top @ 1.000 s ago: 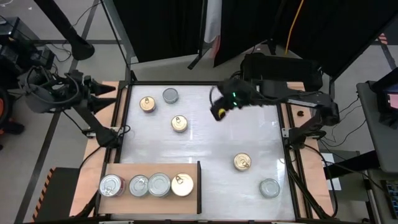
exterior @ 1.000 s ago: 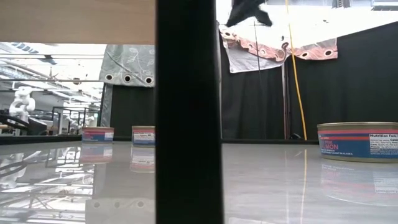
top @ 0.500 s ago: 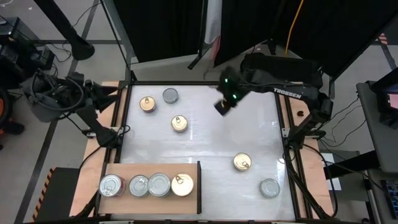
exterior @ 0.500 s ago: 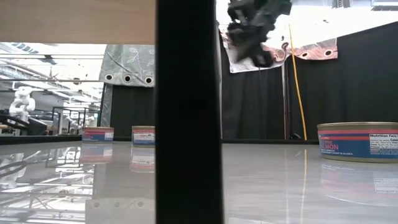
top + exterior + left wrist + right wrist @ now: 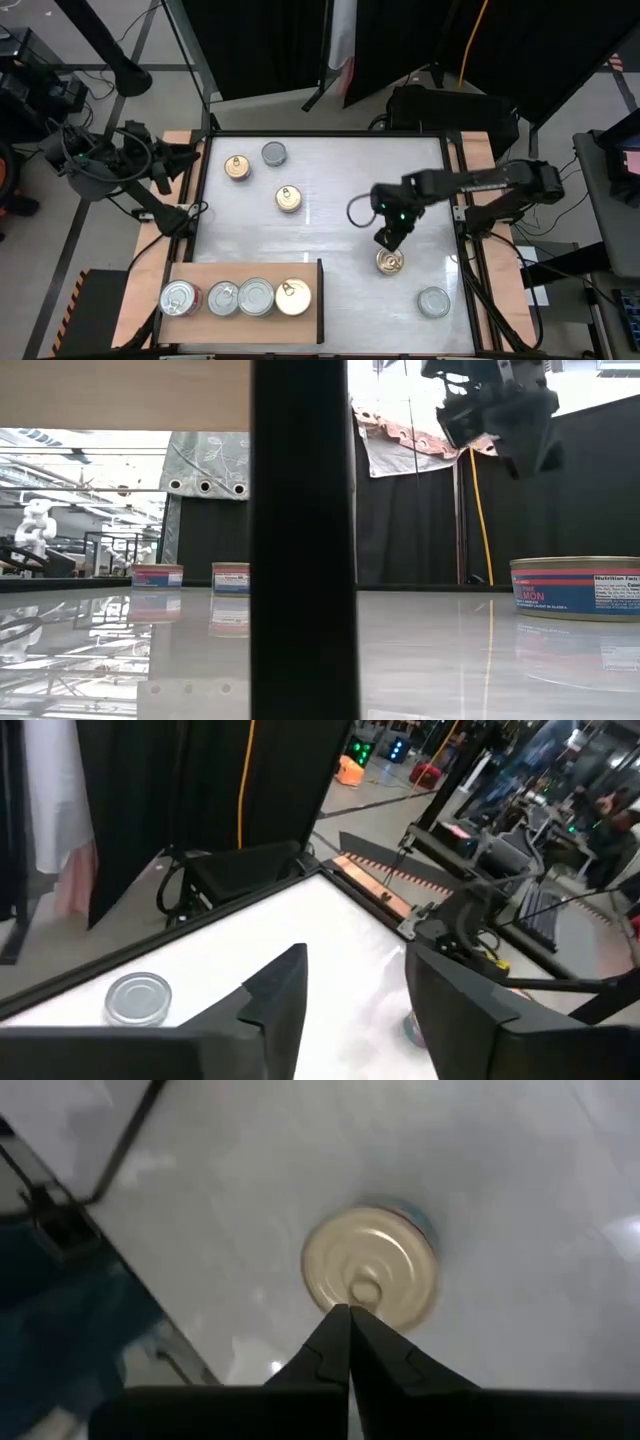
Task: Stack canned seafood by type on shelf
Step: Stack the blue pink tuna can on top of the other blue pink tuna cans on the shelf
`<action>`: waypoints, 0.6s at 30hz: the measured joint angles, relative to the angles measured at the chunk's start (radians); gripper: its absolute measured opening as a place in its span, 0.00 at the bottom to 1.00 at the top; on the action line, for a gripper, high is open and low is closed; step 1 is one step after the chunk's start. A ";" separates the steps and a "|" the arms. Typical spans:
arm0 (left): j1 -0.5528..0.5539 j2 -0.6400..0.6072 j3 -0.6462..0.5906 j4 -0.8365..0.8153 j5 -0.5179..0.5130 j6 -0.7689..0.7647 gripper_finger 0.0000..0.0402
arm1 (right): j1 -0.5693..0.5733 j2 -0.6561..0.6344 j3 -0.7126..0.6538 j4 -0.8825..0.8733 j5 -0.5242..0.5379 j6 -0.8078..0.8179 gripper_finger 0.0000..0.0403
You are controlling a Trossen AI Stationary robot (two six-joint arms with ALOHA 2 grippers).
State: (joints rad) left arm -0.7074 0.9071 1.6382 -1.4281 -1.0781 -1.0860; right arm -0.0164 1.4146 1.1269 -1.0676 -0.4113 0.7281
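Observation:
My right gripper [image 5: 388, 240] hangs shut above a gold-lidded tin [image 5: 390, 262] on the right half of the white table. The right wrist view shows its tips [image 5: 348, 1315] together just short of that tin [image 5: 370, 1270], and the low view shows the gripper [image 5: 500, 420] well above the tabletop. My left gripper [image 5: 175, 160] waits open [image 5: 355, 990] at the table's far-left edge. The wooden shelf [image 5: 250, 272] at the near left carries three silver tins [image 5: 222, 297] and one gold tin [image 5: 292, 296] in a row.
Loose tins stand on the table: gold [image 5: 238, 167] and silver [image 5: 274, 153] at the far left, gold [image 5: 289, 199] near the middle, silver [image 5: 433, 301] at the near right. The shelf's dark upright edge [image 5: 320, 298] stands at its right end.
My right gripper has swung from the far middle of the table toward the near right and come lower, ending over the gold tin. My left arm has shifted a little toward the table.

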 joint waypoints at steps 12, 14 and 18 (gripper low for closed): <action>0.057 0.055 0.000 0.048 0.074 0.101 0.33 | 0.261 -0.069 -0.253 0.256 0.142 0.334 0.00; 0.059 0.064 0.000 0.067 0.094 0.106 0.33 | 0.296 -0.069 -0.259 0.261 0.168 0.363 0.00; 0.059 0.084 0.000 0.072 0.114 0.107 0.33 | 0.331 -0.065 -0.281 0.271 0.195 0.393 0.00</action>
State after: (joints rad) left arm -0.6487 0.9914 1.6379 -1.3560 -0.9645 -0.9787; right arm 0.3147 1.3497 0.8460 -0.7966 -0.2161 1.1213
